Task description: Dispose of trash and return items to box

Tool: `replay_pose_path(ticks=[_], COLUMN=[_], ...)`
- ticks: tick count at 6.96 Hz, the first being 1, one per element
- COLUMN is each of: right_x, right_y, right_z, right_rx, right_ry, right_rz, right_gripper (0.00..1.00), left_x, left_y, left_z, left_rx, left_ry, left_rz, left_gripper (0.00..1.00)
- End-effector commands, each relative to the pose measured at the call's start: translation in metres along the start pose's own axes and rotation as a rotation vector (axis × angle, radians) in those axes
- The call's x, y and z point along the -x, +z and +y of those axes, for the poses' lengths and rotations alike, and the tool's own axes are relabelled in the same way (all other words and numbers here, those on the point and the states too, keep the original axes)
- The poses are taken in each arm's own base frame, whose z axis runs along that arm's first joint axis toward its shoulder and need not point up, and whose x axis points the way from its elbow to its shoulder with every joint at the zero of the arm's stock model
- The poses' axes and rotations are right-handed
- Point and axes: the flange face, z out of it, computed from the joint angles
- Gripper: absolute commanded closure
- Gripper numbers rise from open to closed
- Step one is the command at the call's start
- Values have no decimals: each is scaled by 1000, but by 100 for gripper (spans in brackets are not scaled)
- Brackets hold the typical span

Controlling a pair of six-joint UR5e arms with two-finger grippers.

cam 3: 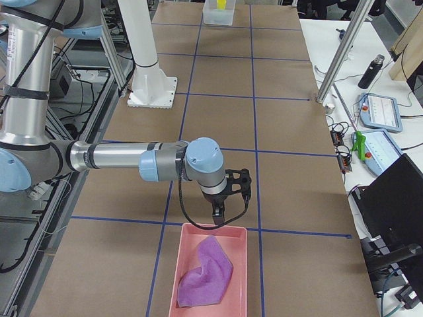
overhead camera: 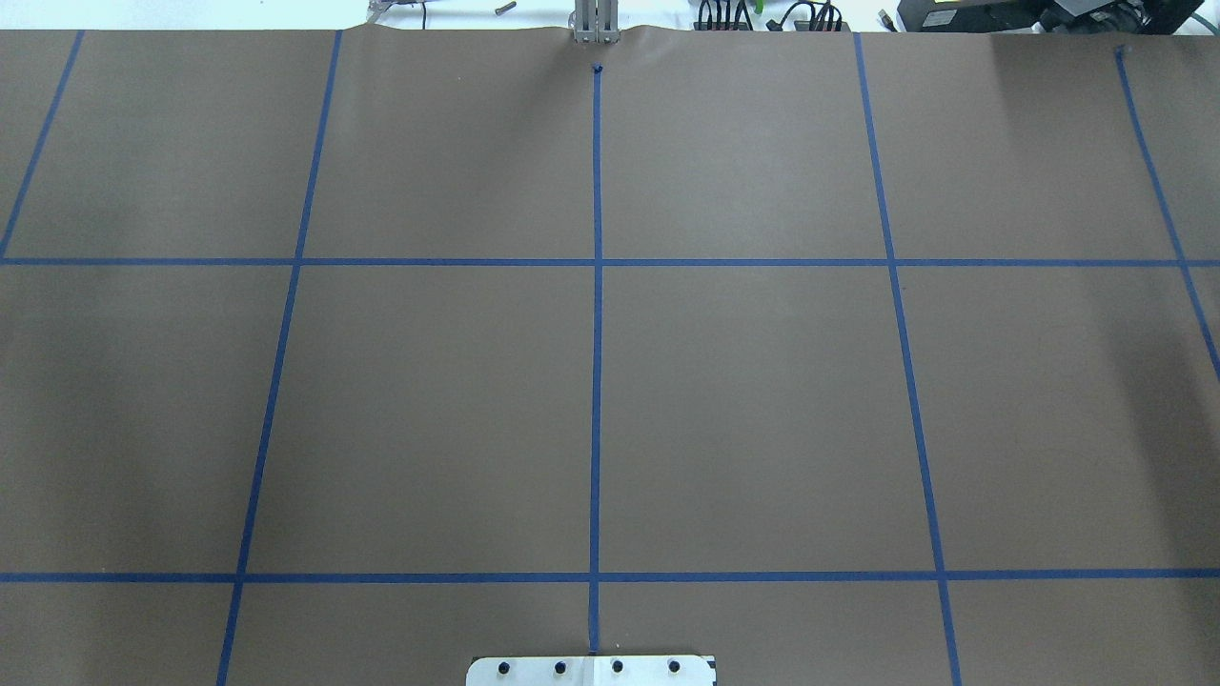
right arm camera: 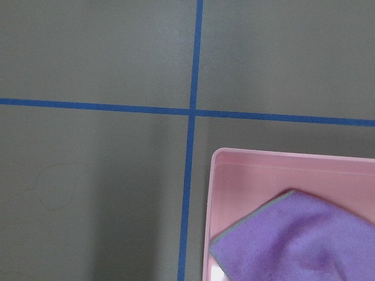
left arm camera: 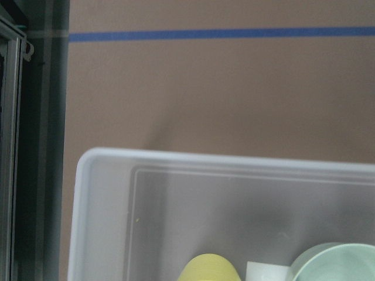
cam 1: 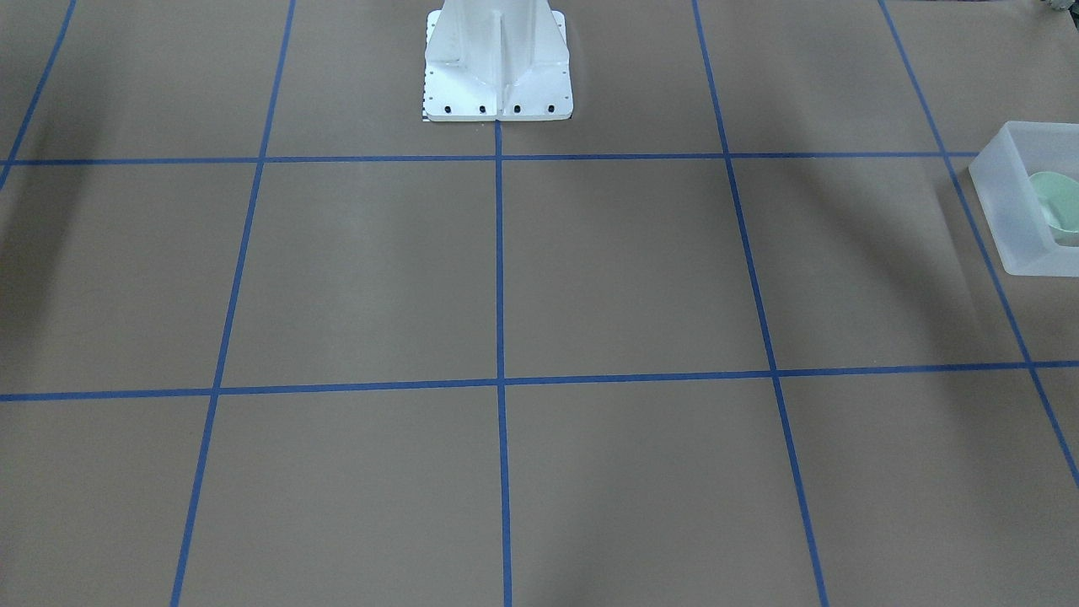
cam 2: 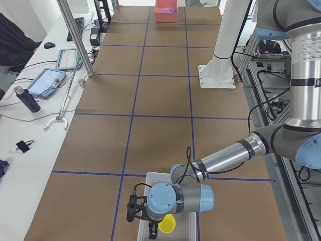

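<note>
front-facing camera first: the brown table [cam 1: 379, 278] with its blue tape [cam 1: 499, 253] grid, the white robot base [cam 1: 497, 76] up top, and at the right edge the frosted box [cam 1: 1007, 202], cut off by the frame, with the mint bowl [cam 1: 1058, 202] sitting inside it. no arm shows here. the overhead view gives only table, tape and the base plate, with neither box nor arm in it. over to the left end camera, which adds plenty: the left arm [cam 2: 225, 155] reaches out low across the box, the left gripper [cam 2: 143, 218] hangs right over it, and the yellow cup [cam 2: 167, 224] is in the box just under the wrist. how far those fingers are parted i cannot tell from this angle. far down the table sits a pink tray [cam 2: 165, 17]. the right end camera flips it: the right arm [cam 3: 112, 158] stretches out, the right gripper [cam 3: 218, 214] points down just above the pink tray's rim, and a crumpled purple cloth [cam 3: 206, 274] lies in the tray. whether its fingers are apart or closed, again i cannot tell. the left wrist camera looks down into the box corner, with cup and bowl both inside and a small white patch [left arm camera: 266, 272] between them that i can't identify. the right wrist camera shows a tape crossing, the tray corner and the cloth inside.
</note>
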Motion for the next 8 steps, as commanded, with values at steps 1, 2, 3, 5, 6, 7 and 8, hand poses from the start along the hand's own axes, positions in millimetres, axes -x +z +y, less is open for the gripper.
replay_pose_path(ticks=[1,2,3,5,6,7,8], right_x=[-6,-11,-18,-17,-12,-9,-4], right_y=[5,10,18,19,25,34,39], right_z=[6,12,20,13,12,12,11], right_rx=[16,32,50,43,57,78,88], right_ry=[16,32,50,204,217,210,219], right_rz=[5,8,8,18,17,18,16], right_gripper=[0,0,0,0,0,0,0], left_x=[-65,-94,-108,-155,-173,-181,-179], left_y=[-77,-107,-109,-95,-86,-76,-71], left_z=[-60,-73,-73,-90,-93,-96,-92], left_rx=[-112,-128,-126,-95,-76,-64,-55], left_ry=[-125,-158,-134,-43,-4,19,19], left_rz=[38,46,53,60,61,2,-9], left_gripper=[2,2,2,2,2,2,2])
